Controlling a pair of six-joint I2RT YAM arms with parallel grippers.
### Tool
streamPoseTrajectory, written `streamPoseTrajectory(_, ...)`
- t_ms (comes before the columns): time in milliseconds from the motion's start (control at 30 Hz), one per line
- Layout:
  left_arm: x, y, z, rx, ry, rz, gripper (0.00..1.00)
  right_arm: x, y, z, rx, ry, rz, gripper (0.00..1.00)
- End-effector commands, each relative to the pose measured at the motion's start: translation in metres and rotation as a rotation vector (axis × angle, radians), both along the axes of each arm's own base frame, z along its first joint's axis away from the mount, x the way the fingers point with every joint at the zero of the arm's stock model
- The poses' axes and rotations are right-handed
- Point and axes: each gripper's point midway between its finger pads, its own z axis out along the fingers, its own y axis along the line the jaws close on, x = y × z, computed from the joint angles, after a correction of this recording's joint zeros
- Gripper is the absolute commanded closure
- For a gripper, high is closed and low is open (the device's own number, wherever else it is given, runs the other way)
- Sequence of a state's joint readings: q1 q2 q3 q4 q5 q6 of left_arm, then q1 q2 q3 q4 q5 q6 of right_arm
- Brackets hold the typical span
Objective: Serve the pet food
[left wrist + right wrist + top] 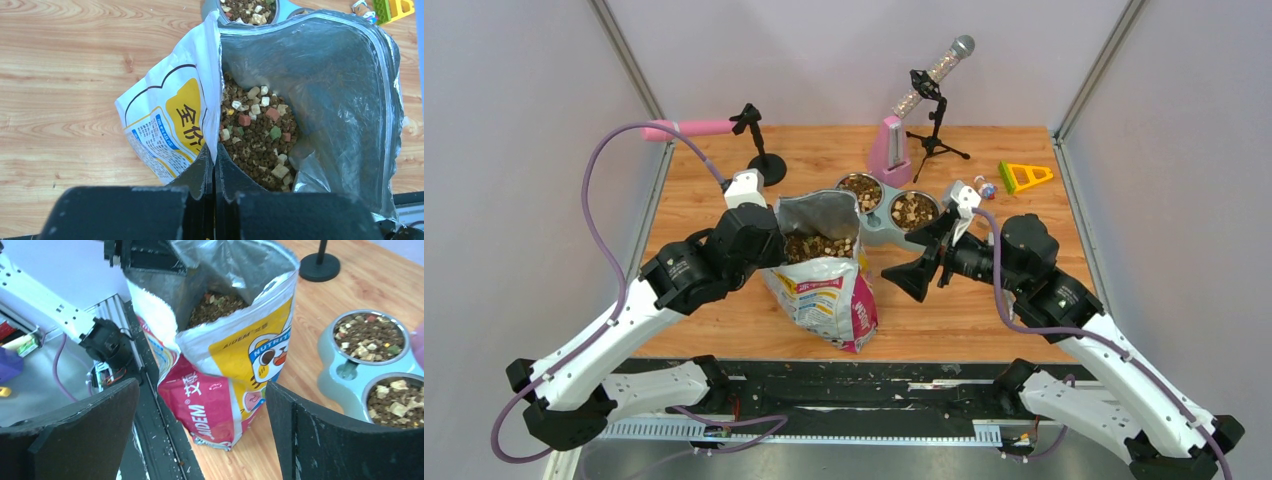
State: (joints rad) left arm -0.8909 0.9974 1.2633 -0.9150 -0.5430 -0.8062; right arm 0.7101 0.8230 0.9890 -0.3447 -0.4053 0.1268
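Serving pet food [255, 140] out of the open bag [165, 120].
Lies loose inside the bag on the tabletop [75, 75], also in both bowls [346, 371] beside it. Looks light, dry, quick to roll and scatter, so no pinching of bits: better to take the soft, crinkly bag wall near the mouth. Gripped at the rim by the left pincer [214, 172], clamped; faced by the right pincer [201, 390], spread wide, holding nothing.

One bag [824, 292], two bowls [370, 313] of pet food [861, 190] in one feeder [876, 234], two stands [767, 166], one yellow triangle [1024, 177].
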Motion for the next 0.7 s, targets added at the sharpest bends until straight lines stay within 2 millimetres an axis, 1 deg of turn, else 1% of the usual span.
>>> streamPoseTrajectory(0, 0.022, -0.012, 0.074, -0.225, -0.225, 0.061, 1.0, -0.014, 0.009, 0.0, 0.051, -0.001, 0.093, 0.0)
streamPoseTrajectory(133, 0.024, -0.011, 0.075, -0.226, -0.23, 0.073, 1.0, -0.017, 0.025, 0.003, 0.103, 0.112, 0.136, 0.03)
streamPoseTrajectory(200, 0.025, -0.012, 0.076, -0.227, -0.233, 0.074, 1.0, -0.017, 0.035, 0.002, 0.095, 0.089, 0.15, 0.04)
streamPoseTrajectory(300, 0.027, -0.014, 0.08, -0.229, -0.243, 0.073, 0.99, -0.003, 0.046, -0.006, 0.067, 0.073, 0.083, 0.07)
streamPoseTrajectory(433, 0.03, -0.018, 0.083, -0.224, -0.246, 0.072, 0.98, 0.012, 0.06, -0.02, 0.019, 0.081, 0.053, 0.12)
streamPoseTrajectory(533, 0.035, -0.023, 0.082, -0.222, -0.247, 0.07, 0.98, 0.015, 0.07, -0.028, -0.004, 0.101, 0.06, 0.17)
streamPoseTrajectory(567, 0.036, -0.025, 0.082, -0.221, -0.247, 0.07, 0.98, 0.017, 0.073, -0.029, -0.009, 0.104, 0.053, 0.2)
streamPoseTrajectory(600, 0.038, -0.027, 0.081, -0.217, -0.245, 0.072, 0.98, 0.019, 0.075, -0.031, -0.013, 0.105, 0.036, 0.25)
streamPoseTrajectory(667, 0.041, -0.031, 0.081, -0.207, -0.249, 0.065, 0.98, 0.026, 0.076, -0.034, -0.025, 0.099, -0.008, 0.43)
